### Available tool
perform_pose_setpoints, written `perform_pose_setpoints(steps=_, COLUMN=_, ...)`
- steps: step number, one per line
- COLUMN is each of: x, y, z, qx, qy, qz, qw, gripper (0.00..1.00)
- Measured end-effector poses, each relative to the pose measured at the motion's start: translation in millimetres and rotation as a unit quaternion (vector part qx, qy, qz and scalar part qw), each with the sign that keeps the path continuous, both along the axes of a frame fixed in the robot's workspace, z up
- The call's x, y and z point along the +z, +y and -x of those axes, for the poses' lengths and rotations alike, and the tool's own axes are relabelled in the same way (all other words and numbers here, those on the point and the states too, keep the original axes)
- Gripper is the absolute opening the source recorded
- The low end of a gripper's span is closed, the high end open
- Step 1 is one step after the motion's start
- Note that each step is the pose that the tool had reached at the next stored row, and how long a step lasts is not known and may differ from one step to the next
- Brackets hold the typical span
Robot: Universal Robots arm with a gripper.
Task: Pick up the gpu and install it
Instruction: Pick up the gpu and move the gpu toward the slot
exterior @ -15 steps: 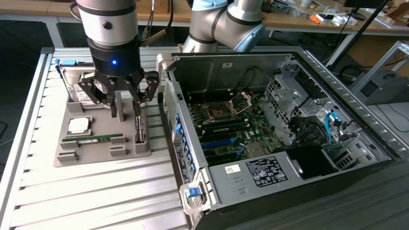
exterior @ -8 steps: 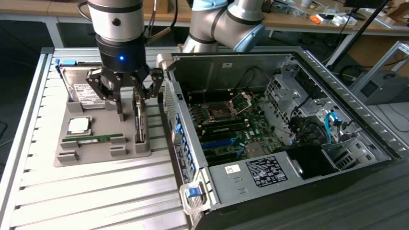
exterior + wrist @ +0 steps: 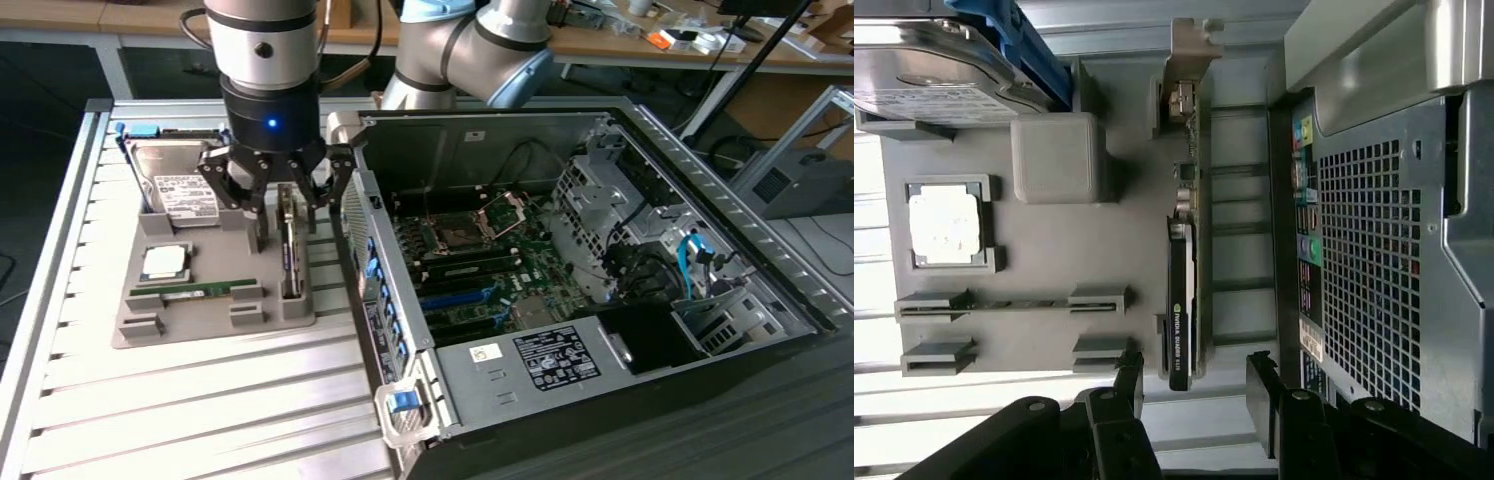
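The gpu (image 3: 290, 255) stands on its edge in a slot of the grey holder tray (image 3: 200, 320), close to the open computer case (image 3: 561, 250). In the wrist view the gpu (image 3: 1184, 250) is a thin card with a black cooler and a silver bracket at its far end. My gripper (image 3: 284, 200) hangs right above the card, open, its fingers spread to both sides of the card's top edge. The wrist view shows the gripper (image 3: 1194, 385) with the two black fingertips (image 3: 1129, 380) astride the card's near end, not touching it.
The tray also holds a hard drive (image 3: 180, 185), a CPU (image 3: 167, 262) and a RAM stick (image 3: 198, 290). The case's perforated back wall (image 3: 1374, 250) rises right beside the card. The motherboard (image 3: 481, 260) lies exposed inside the case. Slatted aluminium table (image 3: 200, 420) underneath.
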State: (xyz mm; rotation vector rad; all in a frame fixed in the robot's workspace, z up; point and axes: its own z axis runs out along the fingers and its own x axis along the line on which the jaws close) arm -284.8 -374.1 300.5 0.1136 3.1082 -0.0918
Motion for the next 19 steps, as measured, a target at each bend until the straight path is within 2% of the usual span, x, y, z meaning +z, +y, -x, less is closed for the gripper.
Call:
perform_pose_setpoints(steps=6, x=-3.6, y=14.1, z=-2.4, qx=0.000, qy=0.0000, qz=0.0045, qw=1.0000, gripper=0.54)
perform_pose_setpoints(steps=9, x=-6.1, y=17.6, z=-3.1, qx=0.000, qy=0.0000, qz=0.0061, qw=1.0000, gripper=0.54)
perform_pose_setpoints(steps=19, x=-17.3, y=26.6, z=-3.1, qx=0.000, qy=0.0001, qz=0.0086, qw=1.0000, gripper=0.54)
